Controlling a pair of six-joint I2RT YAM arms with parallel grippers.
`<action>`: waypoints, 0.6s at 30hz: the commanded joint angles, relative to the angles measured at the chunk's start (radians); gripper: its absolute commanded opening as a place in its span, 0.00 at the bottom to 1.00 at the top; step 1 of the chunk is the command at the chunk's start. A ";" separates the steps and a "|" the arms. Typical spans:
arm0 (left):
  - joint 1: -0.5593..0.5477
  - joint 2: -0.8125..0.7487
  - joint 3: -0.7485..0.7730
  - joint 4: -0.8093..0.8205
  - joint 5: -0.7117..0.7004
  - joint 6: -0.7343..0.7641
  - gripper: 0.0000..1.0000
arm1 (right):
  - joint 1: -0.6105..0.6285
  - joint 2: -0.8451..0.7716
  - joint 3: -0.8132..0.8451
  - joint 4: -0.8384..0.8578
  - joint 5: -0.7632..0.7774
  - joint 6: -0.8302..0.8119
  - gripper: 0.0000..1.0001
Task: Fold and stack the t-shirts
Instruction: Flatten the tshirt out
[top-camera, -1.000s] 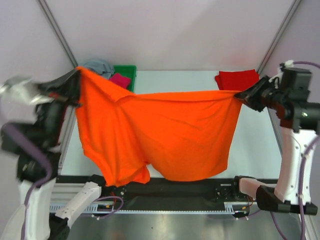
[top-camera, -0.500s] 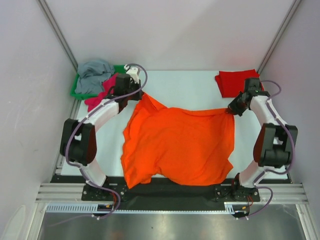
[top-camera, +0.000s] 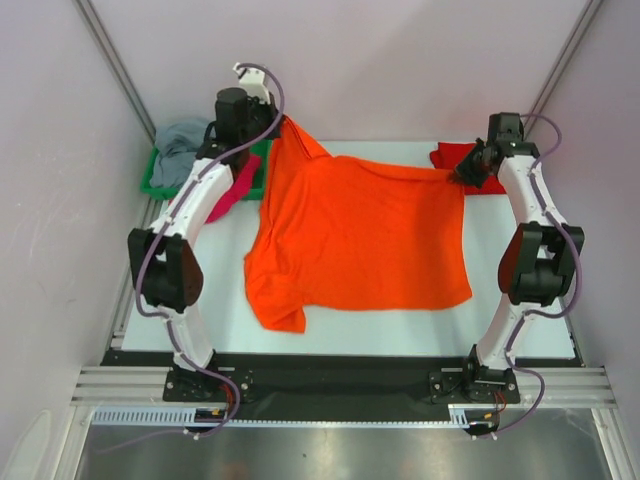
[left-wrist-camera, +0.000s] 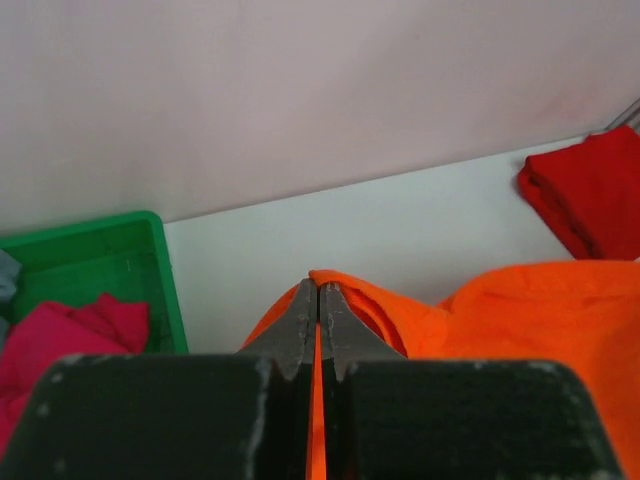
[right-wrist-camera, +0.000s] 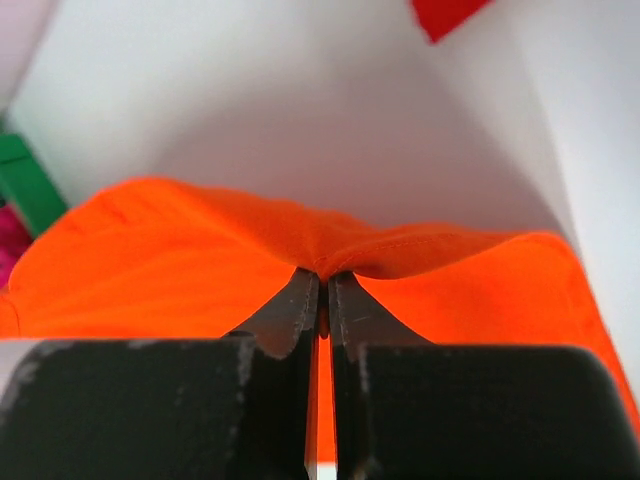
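Since half a second ago your two arms have carried the bright orange cloth t-shirt toward the far side of the white table, where it now lies mostly spread flat with its far edge lifted. Your left gripper is pinched closed on the shirt's far left corner, near the green plastic tray. Your right gripper is clamped tight on the far right corner, just beside the folded red t-shirt.

Spread shirt lay at table centre; tray, holding heaped shirts, at 10 o'clock; folded shirt at 2 o'clock.
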 joint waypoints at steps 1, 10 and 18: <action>0.015 -0.223 0.051 -0.035 0.007 0.030 0.00 | 0.039 -0.177 0.095 -0.169 -0.013 -0.037 0.00; 0.015 -0.767 -0.128 -0.027 0.009 -0.010 0.00 | 0.042 -0.664 0.110 -0.362 -0.074 -0.042 0.00; 0.011 -1.124 -0.031 -0.200 0.004 0.038 0.00 | 0.042 -0.880 0.415 -0.560 -0.095 -0.048 0.00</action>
